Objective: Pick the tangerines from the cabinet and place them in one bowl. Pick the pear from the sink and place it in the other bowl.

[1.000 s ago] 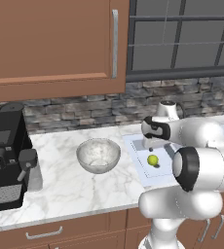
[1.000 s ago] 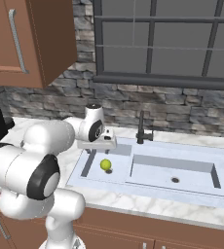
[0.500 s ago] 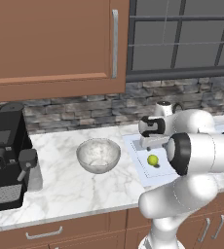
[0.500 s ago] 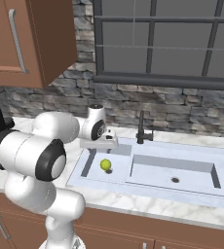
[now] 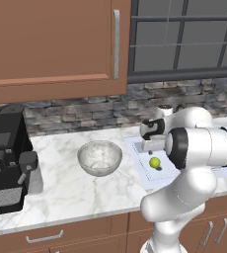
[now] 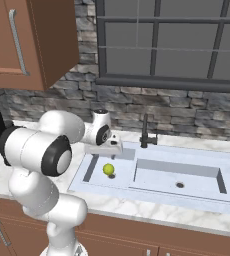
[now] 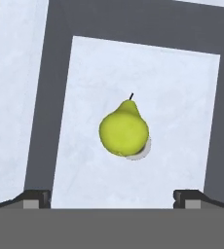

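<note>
Yellow-green pear [image 7: 124,128] is sitting under our wide-open, empty hand [image 7: 112,197]; squeezing off-centre, it might roll away.

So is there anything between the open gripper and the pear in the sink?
Nothing. In the hand view, only bare sink floor separates the gripper from the pear.
</note>
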### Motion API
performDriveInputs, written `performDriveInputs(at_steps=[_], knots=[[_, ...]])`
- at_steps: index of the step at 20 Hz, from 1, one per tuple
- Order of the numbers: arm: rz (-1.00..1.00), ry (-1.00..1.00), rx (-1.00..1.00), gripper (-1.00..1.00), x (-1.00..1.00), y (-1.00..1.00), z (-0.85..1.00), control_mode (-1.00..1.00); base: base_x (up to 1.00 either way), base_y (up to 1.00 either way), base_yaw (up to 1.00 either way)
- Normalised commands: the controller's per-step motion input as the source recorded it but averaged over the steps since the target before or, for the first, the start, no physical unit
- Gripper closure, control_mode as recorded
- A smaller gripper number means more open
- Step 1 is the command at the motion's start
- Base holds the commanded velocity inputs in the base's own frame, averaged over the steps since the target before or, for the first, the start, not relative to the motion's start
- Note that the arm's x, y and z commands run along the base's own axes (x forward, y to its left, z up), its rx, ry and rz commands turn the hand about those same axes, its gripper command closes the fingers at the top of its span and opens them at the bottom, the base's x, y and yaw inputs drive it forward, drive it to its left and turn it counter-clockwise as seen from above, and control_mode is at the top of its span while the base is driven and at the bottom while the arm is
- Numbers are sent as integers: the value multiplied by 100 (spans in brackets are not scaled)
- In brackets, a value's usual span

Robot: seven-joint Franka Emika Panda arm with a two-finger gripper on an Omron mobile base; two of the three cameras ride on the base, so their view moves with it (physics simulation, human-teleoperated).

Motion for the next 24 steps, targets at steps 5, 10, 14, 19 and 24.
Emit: performDriveInputs(at_steps=[5,10,14,19,24], knots=[[0,0,0,-100,17,-2,-24,-100,0,0,0],[0,0,0,-100,18,-3,-24,-100,0,0,0],[0,3,0,-100,7,-1,-16,-100,0,0,0],[0,3,0,-100,6,-1,-16,-100,0,0,0],[0,5,0,-100,0,0,-11,-100,0,0,0]])
